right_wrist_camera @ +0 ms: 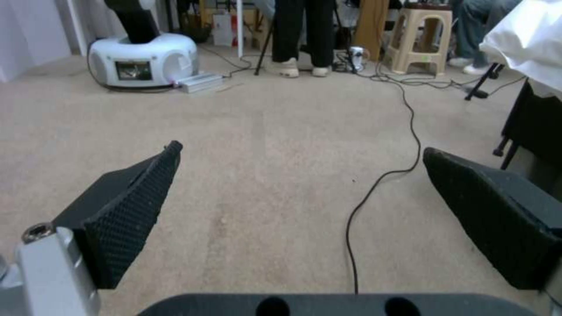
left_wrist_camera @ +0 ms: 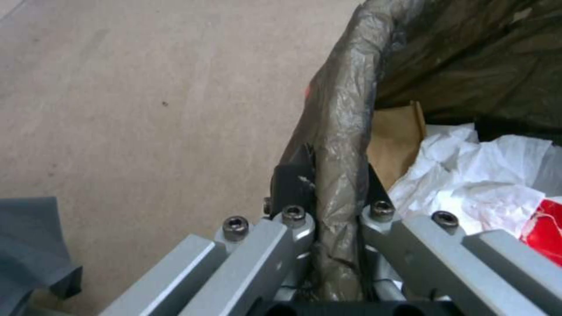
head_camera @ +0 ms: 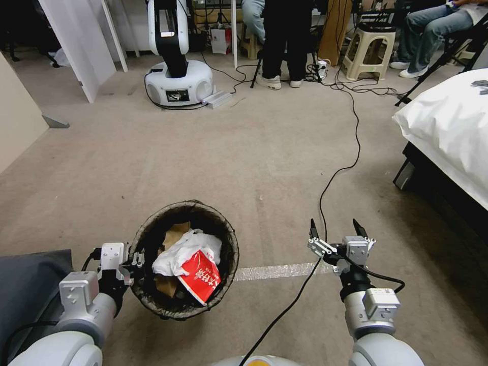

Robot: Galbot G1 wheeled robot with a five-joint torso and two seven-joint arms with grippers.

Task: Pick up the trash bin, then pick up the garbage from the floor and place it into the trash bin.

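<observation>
A: What has the left gripper (left_wrist_camera: 336, 197) got?

B: Its fingers are clamped on the bagged rim of the trash bin (head_camera: 231, 239), one pad inside, one outside. The bin hangs at the robot's left front, over the carpet (head_camera: 244, 152).

A: And what's in it?

B: A crumpled white tissue (head_camera: 183, 249), a red-and-white carton (head_camera: 202, 277) and a brown paper scrap (head_camera: 174, 234), piled together in the dark liner.

A: The right gripper (head_camera: 336, 229)?

B: Spread wide, holding nothing, hovering above the carpet beside a black cable (head_camera: 333, 178).

A: So how far along?

B: The bin is picked up and litter is already in it. I see no garbage on the carpet ahead, so the collecting looks mostly or wholly done, though floor beyond these views could hold more.
</observation>
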